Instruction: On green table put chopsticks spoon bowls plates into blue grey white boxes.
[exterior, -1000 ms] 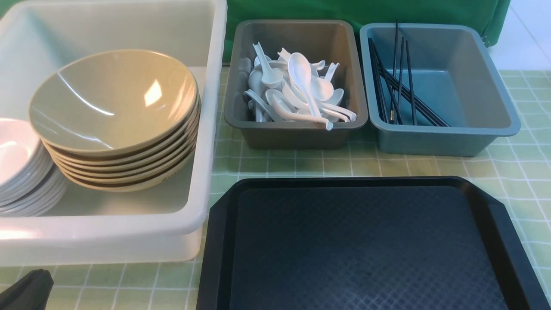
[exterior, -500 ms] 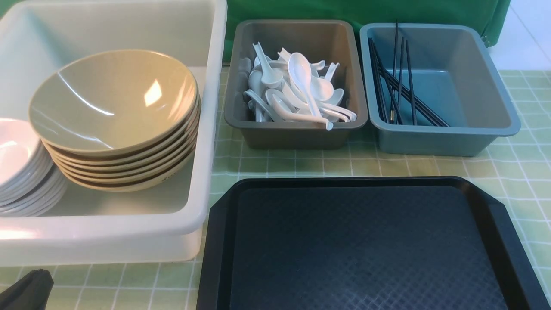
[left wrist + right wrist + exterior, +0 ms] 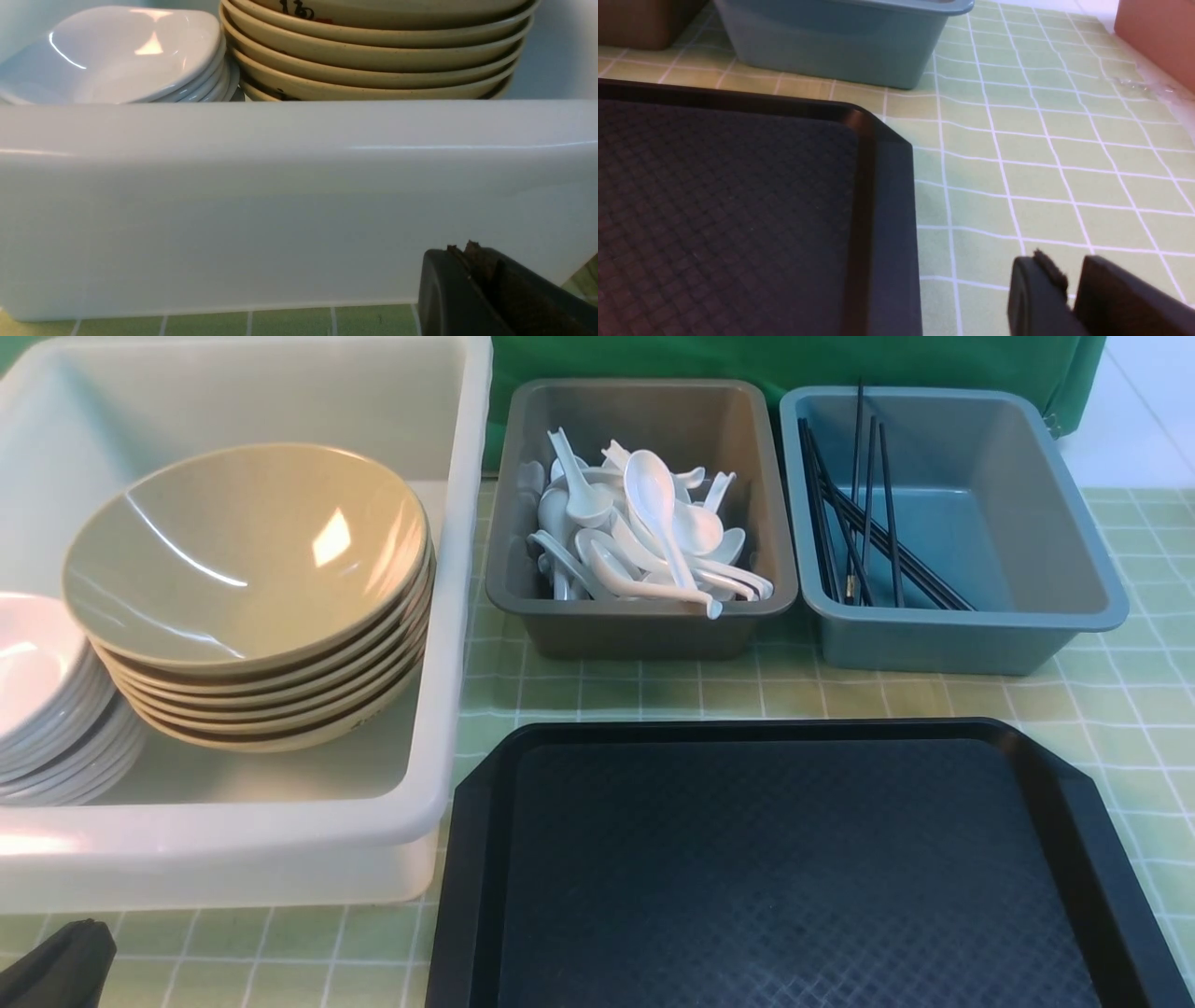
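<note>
**Operator:** Why is the load sorted across three containers?

**Technician:** You are looking at sorting by type. The white tub (image 3: 439,616) takes the wide ware: the bowls (image 3: 247,560) stand nested in one stack, with the plates (image 3: 37,691) stacked just beside them at the tub's left. Nesting keeps each stack compact and stable. The dark grey box (image 3: 644,625) holds the spoons (image 3: 653,523) in a loose heap. The blue-grey box (image 3: 971,635) holds the chopsticks (image 3: 864,523), leaning against its left wall with only one tip reaching the far rim.

**Operator:** What are the counts?

**Technician:** You can count about six bowls by their rims. The plates number several; the frame edge cuts the stack, so no exact count. The spoons overlap too much to count. About six chopsticks are separable. The black tray (image 3: 775,868) on the green table (image 3: 653,695) carries nothing, so you may judge the sorting finished.

**Operator:** And the pincers?

**Technician:** The left gripper (image 3: 472,254) rests low beside the tub's near wall, jaws together, holding nothing. The right gripper (image 3: 1071,273) sits over bare table beside the tray, jaws slightly apart, holding nothing.
</note>
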Motion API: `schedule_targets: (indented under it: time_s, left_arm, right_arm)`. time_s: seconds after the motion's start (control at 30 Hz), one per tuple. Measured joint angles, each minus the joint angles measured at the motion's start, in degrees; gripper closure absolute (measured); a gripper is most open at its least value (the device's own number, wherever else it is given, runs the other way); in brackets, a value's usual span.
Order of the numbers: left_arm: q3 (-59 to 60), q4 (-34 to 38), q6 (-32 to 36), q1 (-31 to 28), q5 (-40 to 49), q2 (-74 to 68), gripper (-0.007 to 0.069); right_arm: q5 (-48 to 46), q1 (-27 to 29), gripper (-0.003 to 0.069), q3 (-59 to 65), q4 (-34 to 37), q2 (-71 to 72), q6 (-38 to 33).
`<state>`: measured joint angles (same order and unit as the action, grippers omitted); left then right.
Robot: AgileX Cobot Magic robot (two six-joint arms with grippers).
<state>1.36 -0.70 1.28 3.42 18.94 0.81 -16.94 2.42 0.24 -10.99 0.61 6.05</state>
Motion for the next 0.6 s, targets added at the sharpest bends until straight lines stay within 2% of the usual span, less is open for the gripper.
schedule_targets:
  time_s: [0.6]
  left_arm:
    - [0.0, 0.0, 0.0, 0.0, 0.0, 0.0, 0.0626]
  right_arm:
    - [0.0, 0.0, 0.0500, 0.0, 0.0, 0.0, 0.1]
